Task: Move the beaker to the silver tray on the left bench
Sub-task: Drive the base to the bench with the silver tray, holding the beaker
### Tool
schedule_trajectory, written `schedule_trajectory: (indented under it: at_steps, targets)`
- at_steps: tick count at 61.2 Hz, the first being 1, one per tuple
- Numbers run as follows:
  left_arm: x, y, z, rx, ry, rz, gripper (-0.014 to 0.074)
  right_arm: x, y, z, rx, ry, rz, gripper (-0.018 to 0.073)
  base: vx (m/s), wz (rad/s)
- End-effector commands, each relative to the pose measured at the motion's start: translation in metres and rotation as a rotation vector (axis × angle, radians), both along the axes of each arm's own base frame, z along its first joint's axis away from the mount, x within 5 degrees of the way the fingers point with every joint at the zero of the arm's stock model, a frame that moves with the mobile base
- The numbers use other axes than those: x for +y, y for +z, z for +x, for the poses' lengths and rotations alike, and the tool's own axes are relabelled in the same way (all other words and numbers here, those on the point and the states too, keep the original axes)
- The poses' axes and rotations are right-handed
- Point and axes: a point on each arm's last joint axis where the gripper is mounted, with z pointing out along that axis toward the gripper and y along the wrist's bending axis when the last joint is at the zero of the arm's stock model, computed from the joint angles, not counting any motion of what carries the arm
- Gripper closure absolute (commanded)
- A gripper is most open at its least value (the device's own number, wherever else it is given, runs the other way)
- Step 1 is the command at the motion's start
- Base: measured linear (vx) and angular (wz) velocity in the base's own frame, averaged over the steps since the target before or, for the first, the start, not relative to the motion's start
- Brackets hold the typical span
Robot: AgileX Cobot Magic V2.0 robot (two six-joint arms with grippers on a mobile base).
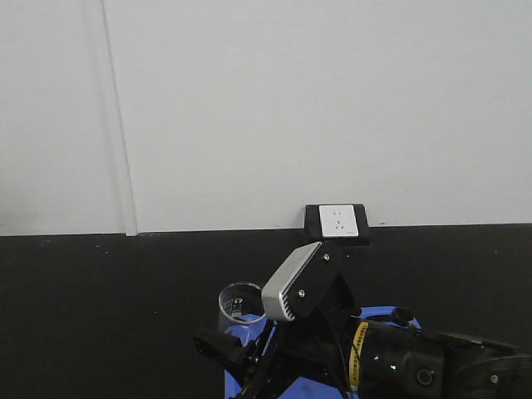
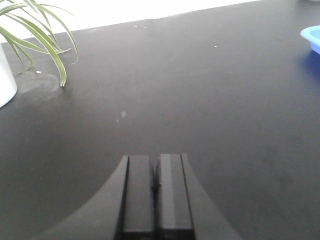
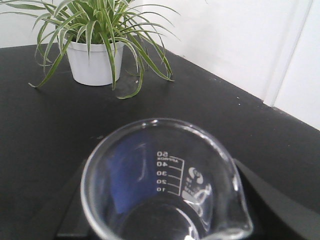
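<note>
The beaker (image 3: 165, 185) is small clear glass with a pouring lip and printed marks from 10 to 50. It fills the bottom of the right wrist view. My right gripper (image 3: 162, 205) is shut on it, one black finger on each side. In the front view the beaker (image 1: 239, 306) stands upright in my right gripper (image 1: 237, 339), over the far left corner of a blue tray. My left gripper (image 2: 156, 172) is shut and empty, low over bare black worktop. The silver tray and the left bench are out of view.
A bright blue plastic tray (image 1: 249, 384) lies under the right arm, and its corner shows in the left wrist view (image 2: 312, 39). A potted spider plant (image 3: 95, 60) stands on the worktop near the white wall. A wall socket (image 1: 337, 220) sits behind the worktop.
</note>
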Motion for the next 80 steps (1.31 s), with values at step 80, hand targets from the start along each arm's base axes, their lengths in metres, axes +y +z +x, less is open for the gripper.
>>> schedule_trajectory:
  at_steps: [80]
  targets:
    - [-0.0006, 0.0005, 0.0016, -0.064, -0.008, 0.000, 0.0595, -0.0001, 0.0272, -0.0044, -0.062, 0.023, 0.086, 0.0573, -0.22, 0.01]
